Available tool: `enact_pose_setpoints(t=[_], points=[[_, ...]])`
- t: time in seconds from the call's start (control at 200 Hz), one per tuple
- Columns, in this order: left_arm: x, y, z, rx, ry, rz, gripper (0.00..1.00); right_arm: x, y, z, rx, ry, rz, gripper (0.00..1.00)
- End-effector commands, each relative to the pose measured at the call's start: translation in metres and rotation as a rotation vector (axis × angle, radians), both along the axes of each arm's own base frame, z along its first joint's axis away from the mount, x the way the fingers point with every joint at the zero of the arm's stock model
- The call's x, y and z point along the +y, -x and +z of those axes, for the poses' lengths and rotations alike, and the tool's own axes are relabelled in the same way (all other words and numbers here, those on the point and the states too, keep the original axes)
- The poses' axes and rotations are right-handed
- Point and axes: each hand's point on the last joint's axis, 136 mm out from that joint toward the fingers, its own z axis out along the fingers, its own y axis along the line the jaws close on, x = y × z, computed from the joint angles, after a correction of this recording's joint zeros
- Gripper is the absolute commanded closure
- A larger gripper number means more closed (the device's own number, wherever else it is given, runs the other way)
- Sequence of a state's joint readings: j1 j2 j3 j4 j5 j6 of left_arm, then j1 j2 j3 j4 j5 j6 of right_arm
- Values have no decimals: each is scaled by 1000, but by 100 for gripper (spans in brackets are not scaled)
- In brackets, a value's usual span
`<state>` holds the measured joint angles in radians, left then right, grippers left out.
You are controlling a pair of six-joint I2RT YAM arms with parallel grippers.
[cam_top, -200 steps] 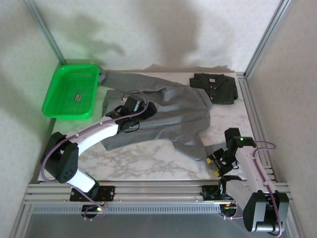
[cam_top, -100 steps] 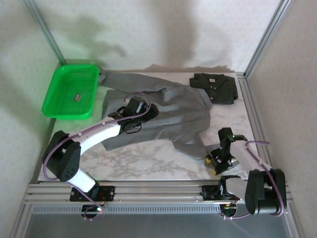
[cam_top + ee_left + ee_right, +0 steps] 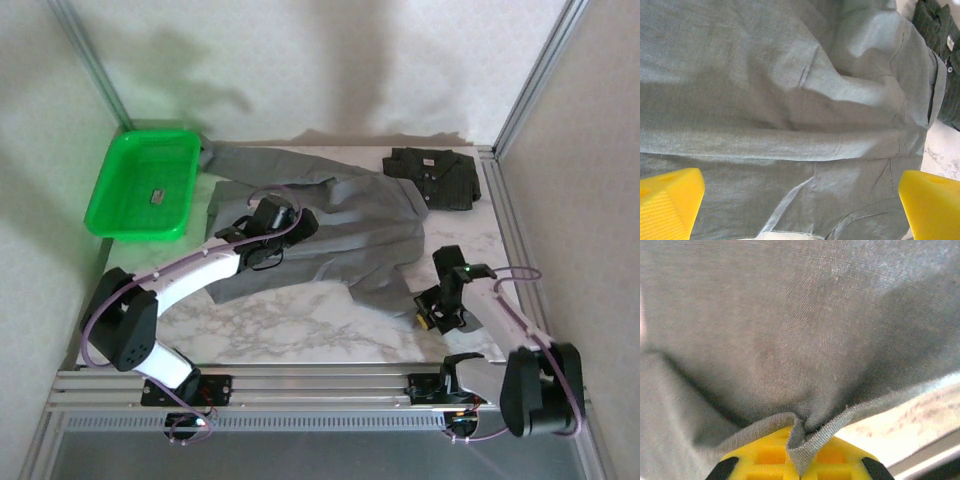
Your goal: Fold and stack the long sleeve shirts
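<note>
The right gripper (image 3: 430, 312) is pinching the near edge of the grey shirt's right sleeve, its yellow fingers (image 3: 771, 454) closing on a bunched fold of hem in the right wrist view. The left gripper (image 3: 283, 222) is hovering over the middle of the same shirt with its jaws spread wide, one yellow finger (image 3: 670, 200) showing at each lower corner of the left wrist view.

The grey shirt is lying spread and rumpled across the centre of the marble table (image 3: 300, 325), one sleeve reaching toward the far left. Its cloth (image 3: 790, 100) is showing a fine weave, soft creases and a long horizontal fold; up close (image 3: 790, 315) the hem is curling over on itself.

The charcoal shirt (image 3: 435, 178) is sitting folded at the far right corner, just beside the grey one, collar up. A small white tag (image 3: 950, 44) is showing at its collar, too small to read.

A green tray (image 3: 110, 190) is resting at the far left, holding a small grey item (image 3: 157, 197).
</note>
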<state>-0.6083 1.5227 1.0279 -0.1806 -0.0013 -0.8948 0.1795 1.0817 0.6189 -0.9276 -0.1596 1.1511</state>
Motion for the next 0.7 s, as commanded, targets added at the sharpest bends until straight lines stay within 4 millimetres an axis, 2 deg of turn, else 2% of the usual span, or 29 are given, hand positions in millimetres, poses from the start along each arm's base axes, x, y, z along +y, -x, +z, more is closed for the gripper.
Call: enact_pose_setpoints(t=[0.0,0.105,0.265,0.52,0.696], points=[[2,6,2,-13,-26,-2,1,9,8,32,-26,-48,31,100],[-3,5,-4,-4,-24,-8,1,20,-6,61,-78,-73,65,100],[-7,5,-13,11,-14,-4,1,45,-44,94,-157,-110,119,100],[1,9,-27,31,-43,17,1,75,-99,157,-285,-72,242,100],[12,21,-51,67,-67,44,1,102,-119,179,-330,-85,310,100]])
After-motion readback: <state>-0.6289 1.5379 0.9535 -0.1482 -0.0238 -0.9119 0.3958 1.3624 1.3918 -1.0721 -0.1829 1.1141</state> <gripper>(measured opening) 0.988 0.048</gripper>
